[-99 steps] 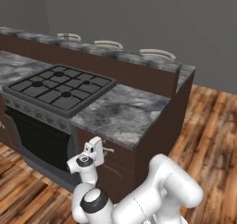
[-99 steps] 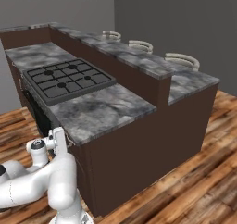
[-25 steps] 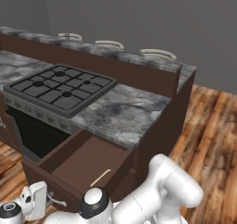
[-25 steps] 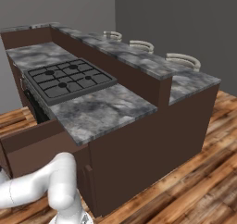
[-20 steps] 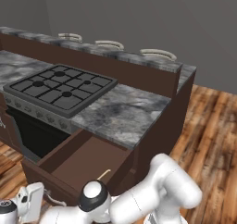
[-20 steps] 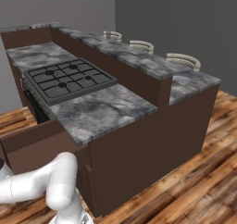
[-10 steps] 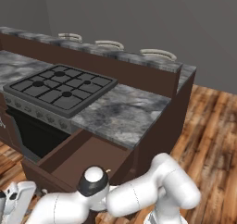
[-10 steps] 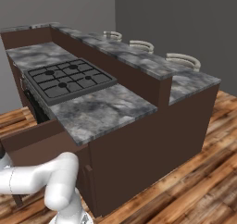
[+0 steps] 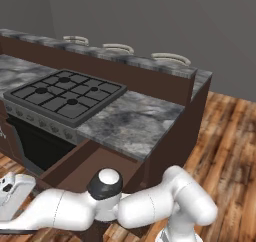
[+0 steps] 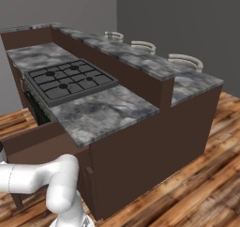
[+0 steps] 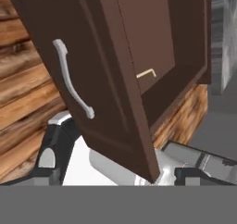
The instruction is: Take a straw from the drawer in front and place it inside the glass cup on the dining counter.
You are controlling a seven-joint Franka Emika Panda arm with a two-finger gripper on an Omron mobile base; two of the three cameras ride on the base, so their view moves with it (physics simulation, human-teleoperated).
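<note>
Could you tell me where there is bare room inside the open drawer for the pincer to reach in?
The drawer floor is bare wood except for the straw, lying near one wall. The marble worktop beside the stove is bare too.

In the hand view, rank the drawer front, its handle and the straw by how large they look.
1. Drawer front, by far the largest, though it is nearest the camera.
2. Handle, a long curved bar.
3. Straw, a short pale stick lying inside the drawer, farther away, so its true size against the handle is unsure.

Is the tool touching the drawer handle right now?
Apart. In the hand view the drawer handle stands clear on the drawer front, up and away from the tool, whose open fingers grip nothing.
</note>
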